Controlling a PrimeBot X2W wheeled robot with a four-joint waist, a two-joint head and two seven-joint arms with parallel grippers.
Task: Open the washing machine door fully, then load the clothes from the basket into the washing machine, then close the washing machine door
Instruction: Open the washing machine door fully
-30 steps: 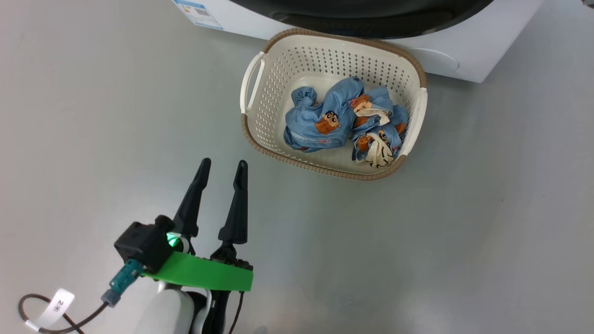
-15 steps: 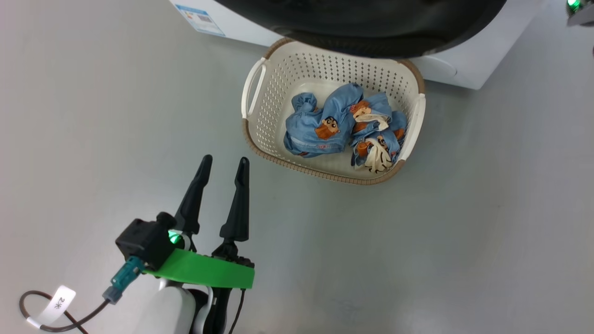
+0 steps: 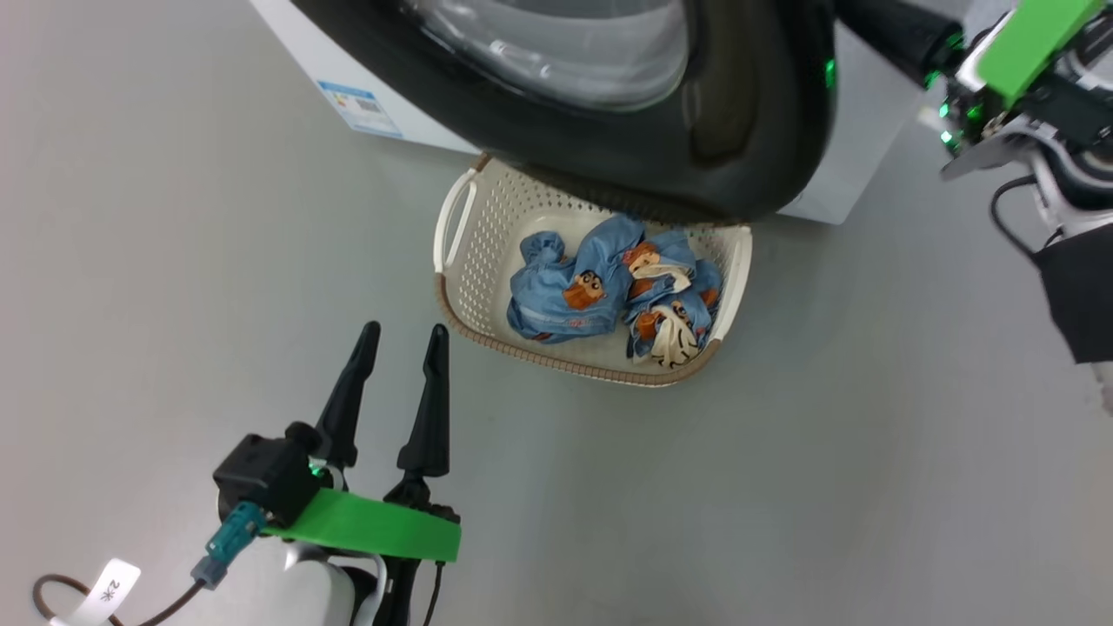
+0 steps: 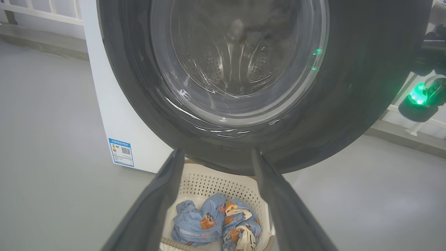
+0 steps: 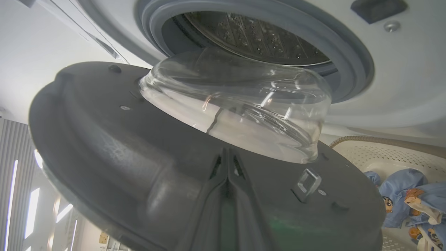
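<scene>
Our left gripper [image 3: 404, 329] hangs low over the grey floor [image 3: 869, 487], its two dark fingers spread wide with nothing between them, near the basket [image 3: 454, 261] but apart from it. We see our right gripper [image 5: 227, 150] with its fingers pressed together and holding nothing. It lies along the dark inner face of the washing machine door [image 3: 765, 130], tips just under the bulging glass; whether they press on it we cannot tell. That door stands partly swung out from the washing machine [image 4: 115, 104], and in the head view its black rim overhangs the basket's far edge. Behind it we see the grey gasket [image 5: 355, 59] and the steel drum [image 5: 264, 35]. The clothes [image 3: 569, 291] lie crumpled inside the basket, on the floor before the machine.
</scene>
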